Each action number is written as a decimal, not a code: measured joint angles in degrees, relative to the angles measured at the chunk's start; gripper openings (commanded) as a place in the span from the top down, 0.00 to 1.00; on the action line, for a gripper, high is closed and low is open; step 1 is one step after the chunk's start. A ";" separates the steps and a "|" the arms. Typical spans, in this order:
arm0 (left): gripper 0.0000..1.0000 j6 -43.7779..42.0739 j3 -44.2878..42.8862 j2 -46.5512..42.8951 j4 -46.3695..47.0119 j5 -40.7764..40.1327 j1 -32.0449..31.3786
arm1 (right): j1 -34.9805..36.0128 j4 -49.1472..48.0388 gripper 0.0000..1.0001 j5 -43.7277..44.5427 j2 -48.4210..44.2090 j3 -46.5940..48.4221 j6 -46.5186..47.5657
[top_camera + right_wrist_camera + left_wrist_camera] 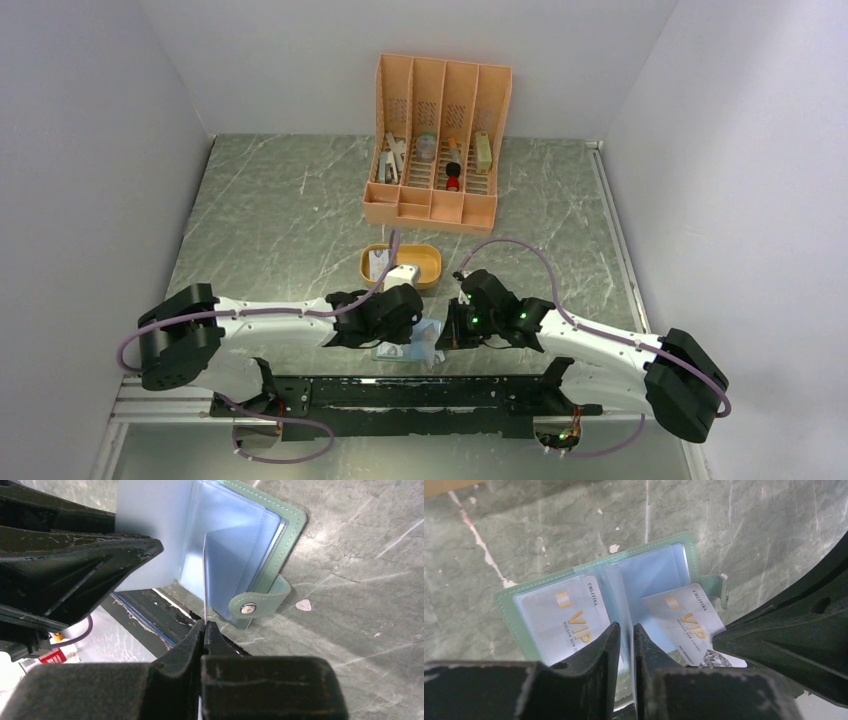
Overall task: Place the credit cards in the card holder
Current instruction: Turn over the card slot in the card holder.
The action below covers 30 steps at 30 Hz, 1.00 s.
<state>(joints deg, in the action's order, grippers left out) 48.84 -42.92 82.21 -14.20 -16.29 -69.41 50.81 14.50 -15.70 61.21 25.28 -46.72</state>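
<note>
Left gripper's open fingers straddle the card holder's [651,567] leaf, baring pockets. Right gripper [205,625] pinches a credit card [684,622], aimed 12 o'clock.

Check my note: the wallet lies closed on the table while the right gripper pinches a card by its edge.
Not closed: the wallet lies open on the table, clear pockets showing, in the left wrist view. The right gripper does pinch a card by its edge.

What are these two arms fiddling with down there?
They're filling a small green card holder that lies open. The left gripper has one of its clear pages between its open fingers, while the right gripper holds a VIP card by its edge at the pockets. A second card already sits in a pocket.
</note>
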 measured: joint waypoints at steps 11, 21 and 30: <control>0.80 1.36 1.66 -5.51 -5.88 -5.88 0.00 | 0.85 -0.02 1.00 -0.20 0.35 1.64 -0.13; 0.82 3.67 6.56 -5.57 -8.59 -7.96 0.11 | 2.56 -2.71 1.00 -0.24 3.41 3.15 -2.36; 0.84 4.76 7.28 -6.75 -9.46 -9.22 0.22 | 2.58 -7.58 1.00 -1.27 6.80 3.15 -4.79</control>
<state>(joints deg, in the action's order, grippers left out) 53.60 -35.64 75.46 -23.66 -25.52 -69.19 53.39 6.92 -16.97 68.01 28.42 -51.51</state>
